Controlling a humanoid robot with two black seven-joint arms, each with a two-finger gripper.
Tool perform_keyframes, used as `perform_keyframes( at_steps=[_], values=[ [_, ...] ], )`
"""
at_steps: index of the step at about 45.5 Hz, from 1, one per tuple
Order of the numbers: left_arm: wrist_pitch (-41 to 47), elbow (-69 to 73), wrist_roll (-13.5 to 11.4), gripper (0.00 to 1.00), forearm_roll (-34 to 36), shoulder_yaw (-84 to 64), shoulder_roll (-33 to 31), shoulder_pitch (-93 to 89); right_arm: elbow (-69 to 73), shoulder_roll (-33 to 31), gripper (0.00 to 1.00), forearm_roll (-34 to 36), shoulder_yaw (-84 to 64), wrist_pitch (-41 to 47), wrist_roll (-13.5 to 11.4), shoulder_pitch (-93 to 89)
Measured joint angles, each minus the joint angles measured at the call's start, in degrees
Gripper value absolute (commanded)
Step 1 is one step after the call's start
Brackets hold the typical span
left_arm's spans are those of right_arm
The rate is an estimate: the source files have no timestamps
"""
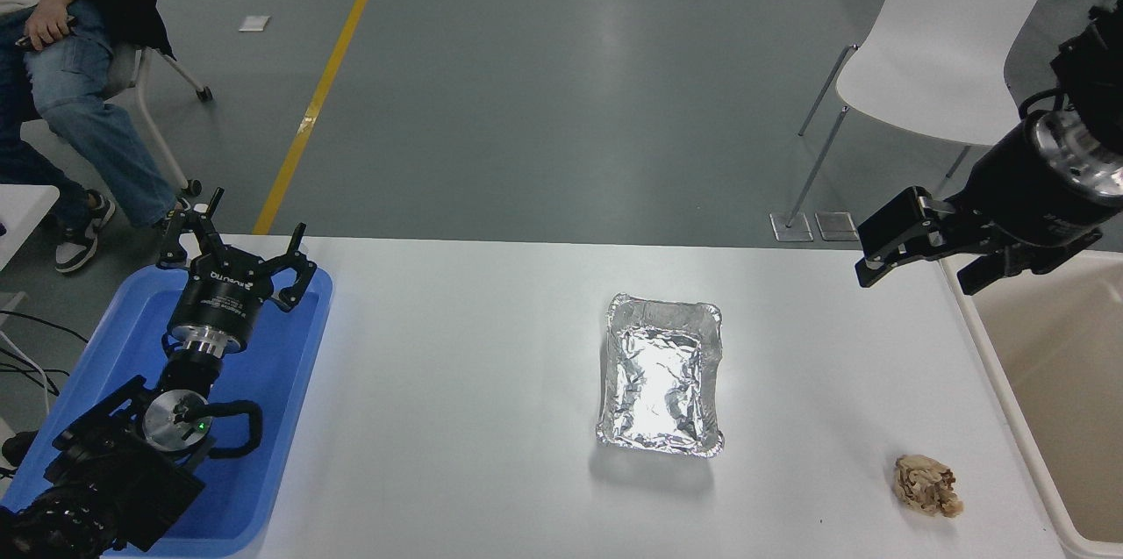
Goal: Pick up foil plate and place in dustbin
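Foil plate (661,376) lying flat and open side up near the middle of the white bench (456,348), long axis running away from the camera, wrinkled rim all round, touched by nothing. Well apart from it, up at the right edge, right pincer (921,256) hanging above the bench's far right corner, beside the pale rim of the dustbin (1009,419), jaws spread wide and empty, one finger toward the plate and the other over the bin's corner. Probably held high and open like that to leave room for a descent onto the plate's thin rim, the only part offering a grip. Beige dustbin standing off the bench's right side, mouth open upward and lower than the bench top, so placed that a carried plate could simply be dropped in. Small crumpled tan paper wad (926,484) resting on the bench near the front right, between plate and bin; worth avoiding on the way across. Left pincer (235,256) parked over the blue tray (298,383) at the lower left, fingers splayed apart, holding nothing, clear of the work. White chair (947,41) beyond the bench at upper right; a seated person (61,59) at the far upper left, taking no part. Task judged barely begun: plate not yet reached, grasp and carry both outstanding.
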Motion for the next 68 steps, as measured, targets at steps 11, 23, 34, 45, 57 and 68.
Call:
perform_keyframes(
  at_steps=[11, 23, 34, 45, 57, 68],
  values=[
    [0.0, 0.0, 0.0, 1.00, 0.0, 0.0, 0.0, 0.0, -0.3, 0.2, 1.00, 0.1, 0.1, 0.0, 0.0, -0.1],
    [0.0, 0.0, 0.0, 1.00, 0.0, 0.0, 0.0, 0.0, -0.6, 0.2, 1.00, 0.1, 0.6, 0.0, 0.1, -1.1],
    [0.0, 0.0, 0.0, 1.00, 0.0, 0.0, 0.0, 0.0, -1.8, -0.1, 1.00, 1.0, 1.4, 0.0, 0.1, -2.2],
    [0.0, 0.0, 0.0, 1.00, 0.0, 0.0, 0.0, 0.0, -3.4, 0.0, 1.00, 1.3, 1.5, 0.0, 0.2, -4.0],
    [0.0, 0.0, 0.0, 1.00, 0.0, 0.0, 0.0, 0.0, -5.6, 2.5, 1.00, 1.4, 5.1, -4.8, 0.2, -11.5],
    [0.0, 0.0, 0.0, 1.00, 0.0, 0.0, 0.0, 0.0, -10.2, 9.3, 1.00, 1.1, 9.6, -17.5, 0.2, -22.2]
  ],
)
